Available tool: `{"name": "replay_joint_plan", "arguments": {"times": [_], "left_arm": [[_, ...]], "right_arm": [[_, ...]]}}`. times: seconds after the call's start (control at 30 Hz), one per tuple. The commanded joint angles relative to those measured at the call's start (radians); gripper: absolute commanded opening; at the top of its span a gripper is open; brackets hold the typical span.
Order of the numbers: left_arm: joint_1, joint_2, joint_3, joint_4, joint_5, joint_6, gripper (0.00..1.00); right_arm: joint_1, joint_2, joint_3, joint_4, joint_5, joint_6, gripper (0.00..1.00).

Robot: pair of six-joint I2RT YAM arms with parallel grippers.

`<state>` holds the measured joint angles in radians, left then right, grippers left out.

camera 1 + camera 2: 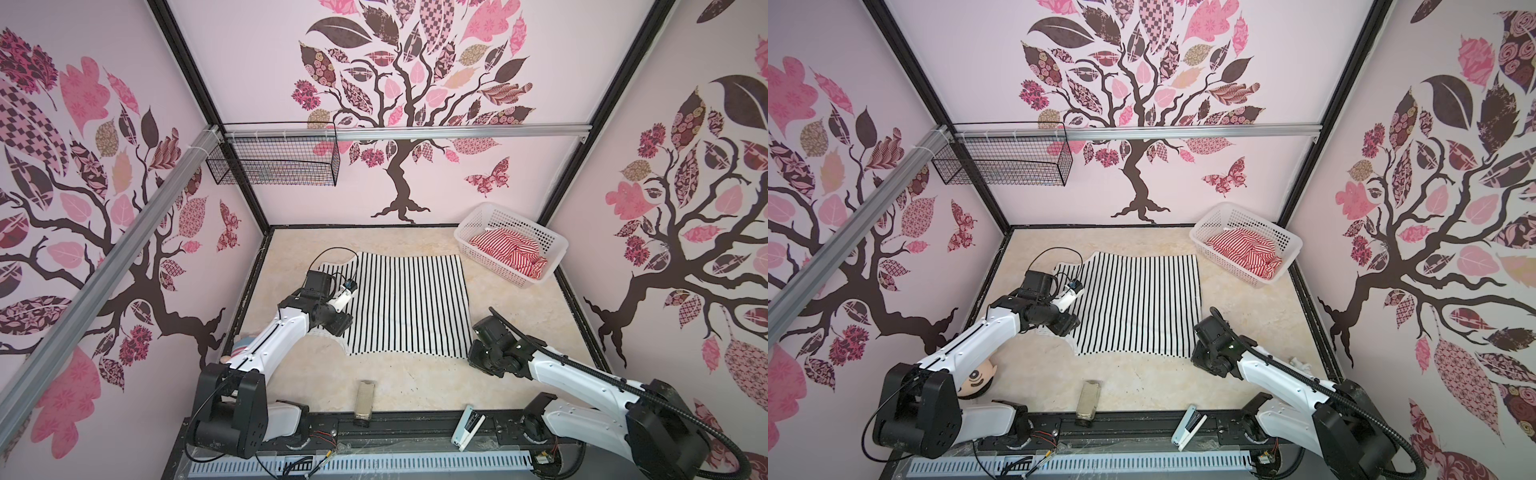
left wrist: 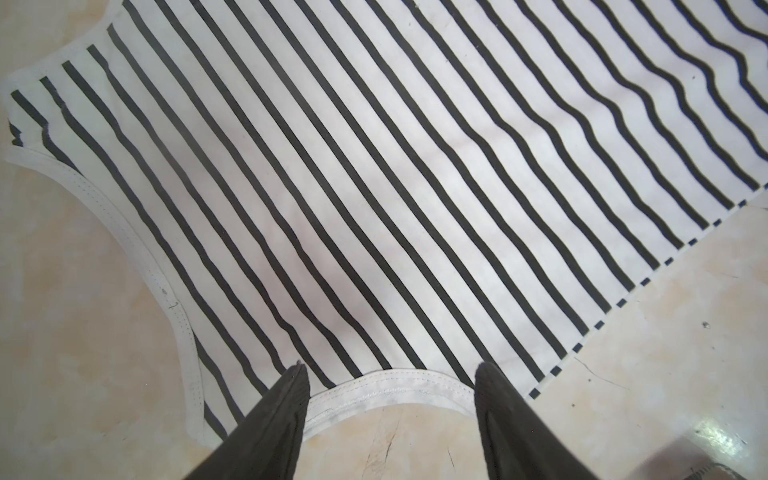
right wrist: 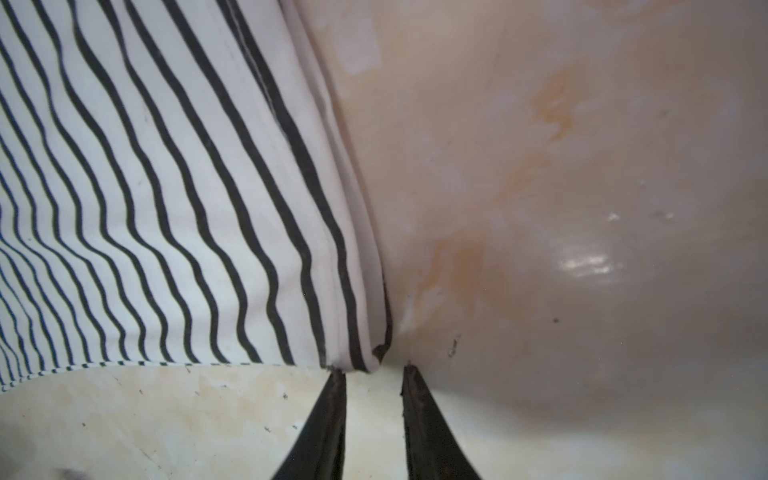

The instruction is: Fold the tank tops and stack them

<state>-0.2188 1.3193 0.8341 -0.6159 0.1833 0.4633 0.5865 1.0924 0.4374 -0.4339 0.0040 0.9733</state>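
Note:
The black-and-white tank top (image 1: 407, 303) (image 1: 1138, 303) lies spread flat on the table (image 1: 415, 382), with its straps toward the left. The red-and-white tank top (image 1: 511, 249) (image 1: 1246, 249) sits crumpled in the white basket (image 1: 494, 266) at the back right. My left gripper (image 2: 390, 368) is open, low over the white curved trim (image 2: 390, 388) at the garment's near left edge, one finger on each side of that curve. My right gripper (image 3: 372, 368) is at the near right hem corner (image 3: 357, 357). Its jaws stand a narrow gap apart, with the corner just off the tips and nothing between them.
A tan block (image 1: 365, 399) and a white hand tool (image 1: 467, 426) lie at the table's front edge. A doll head (image 1: 976, 378) sits by the left arm's base. A black wire basket (image 1: 274, 160) hangs on the back left rail.

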Motion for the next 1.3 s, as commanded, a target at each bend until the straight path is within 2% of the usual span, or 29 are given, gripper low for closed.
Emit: {"name": "replay_joint_plan", "arguments": {"times": [0.0,0.57,0.77,0.93,1.13,1.27], "left_arm": [[-0.002,0.007,-0.001,0.006,0.037,-0.011,0.67],[-0.027,0.028,0.005,-0.016,0.053,0.005,0.67],[-0.037,0.026,-0.007,-0.038,0.059,0.020,0.67],[-0.087,0.025,-0.020,-0.095,0.074,0.079,0.66],[-0.234,-0.037,-0.125,-0.049,-0.069,0.151,0.66],[-0.260,-0.061,-0.154,-0.034,-0.128,0.182,0.60]], "right_arm": [[-0.022,0.022,-0.009,-0.003,0.036,0.025,0.27],[-0.043,0.106,-0.017,0.090,-0.031,0.032,0.26],[-0.043,0.082,-0.021,0.076,-0.025,0.029,0.06],[-0.043,0.040,-0.002,0.030,-0.016,0.015,0.01],[-0.045,0.014,0.020,-0.006,0.022,-0.018,0.02],[-0.052,0.034,0.058,-0.024,0.033,-0.050,0.03]]}}
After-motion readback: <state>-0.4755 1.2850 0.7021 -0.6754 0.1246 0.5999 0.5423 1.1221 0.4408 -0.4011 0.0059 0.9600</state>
